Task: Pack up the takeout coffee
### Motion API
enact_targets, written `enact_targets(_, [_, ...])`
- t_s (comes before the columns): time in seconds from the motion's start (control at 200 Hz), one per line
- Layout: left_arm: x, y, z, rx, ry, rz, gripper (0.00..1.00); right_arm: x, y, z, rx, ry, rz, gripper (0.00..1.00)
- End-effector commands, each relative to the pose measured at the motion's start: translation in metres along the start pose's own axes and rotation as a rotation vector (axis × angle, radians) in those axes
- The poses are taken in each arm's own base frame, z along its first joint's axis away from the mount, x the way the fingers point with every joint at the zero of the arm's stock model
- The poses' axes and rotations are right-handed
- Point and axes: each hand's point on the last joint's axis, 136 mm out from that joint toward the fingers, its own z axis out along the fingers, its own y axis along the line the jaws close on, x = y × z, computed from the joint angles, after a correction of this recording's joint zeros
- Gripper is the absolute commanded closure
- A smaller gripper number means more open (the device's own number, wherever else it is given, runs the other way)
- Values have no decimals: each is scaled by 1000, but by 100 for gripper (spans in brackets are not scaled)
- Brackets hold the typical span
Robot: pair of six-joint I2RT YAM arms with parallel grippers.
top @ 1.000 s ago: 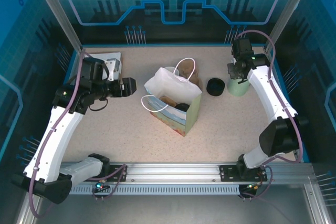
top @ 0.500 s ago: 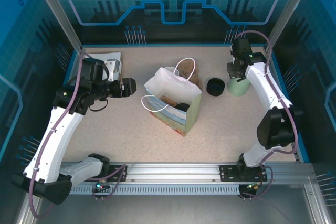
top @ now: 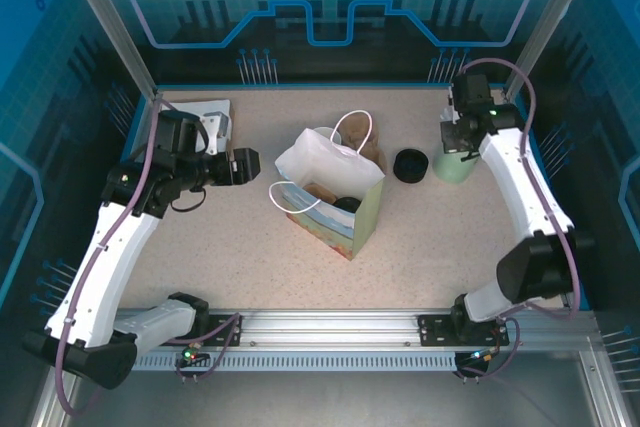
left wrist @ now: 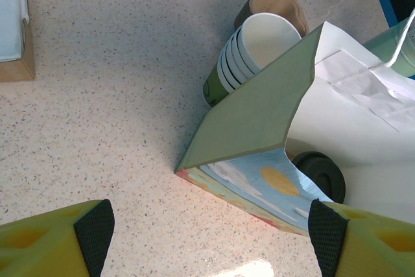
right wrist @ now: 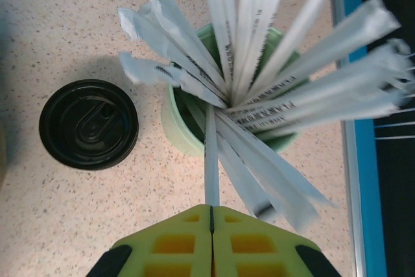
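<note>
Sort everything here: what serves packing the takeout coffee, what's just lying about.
Job: dark green paper cups, paper bag, loose black lid, wrapped straw pinched by right gripper.
Probably idle: pale green straw cup, napkin box.

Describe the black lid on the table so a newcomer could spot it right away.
Find the white-and-green paper gift bag standing in the middle of the speckled beige tabletop, then look right toward the pale green cup of white wrapped straws. The round black plastic lid lies flat between them, touching neither. It is low, dark and disc-shaped; both neighbours are tall and pale.
</note>
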Motion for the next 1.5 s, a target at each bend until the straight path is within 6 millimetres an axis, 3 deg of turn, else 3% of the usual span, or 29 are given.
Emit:
enact_targets(0.0, [-6, -1, 3, 12, -15, -18, 18, 4, -13, -50, -1, -55, 39, 92])
enact_targets(0.24, [-13, 1, 5, -1, -40, -35, 17, 4, -19, -152, -118, -217, 65, 92])
enact_targets(0.42, [-13, 3, 5, -8, -46, -40, 17, 17, -22, -220, -236, -307, 72, 91])
enact_targets(0.51, [-15, 4, 4, -15, -54, -40, 17, 19, -2, -249, -404, -347, 46, 91])
enact_targets(0.67, [-16, 8, 2, -38, -66, -45, 17, 26, 64, -293, -848, -324, -32, 92])
enact_targets(1.001, [-10, 13, 0, -58, -60, -51, 17, 35, 150, -278, -994, -193, -264, 93])
enact_targets(1.286, [-5, 18, 1, -74, -45, -51, 17, 24, 207, -206, -810, -49, -397, 89])
enact_targets(1.326, [-5, 19, 2, -76, -43, -54, 17, 22, 219, -199, -815, -39, -411, 86])
enact_targets(1.396, [-5, 20, 4, -77, -37, -58, 17, 20, 236, -195, -856, -21, -431, 70])
enact_targets(1.496, [-7, 26, 6, -85, -23, -85, 16, 6, 239, -198, -863, -65, -419, 50])
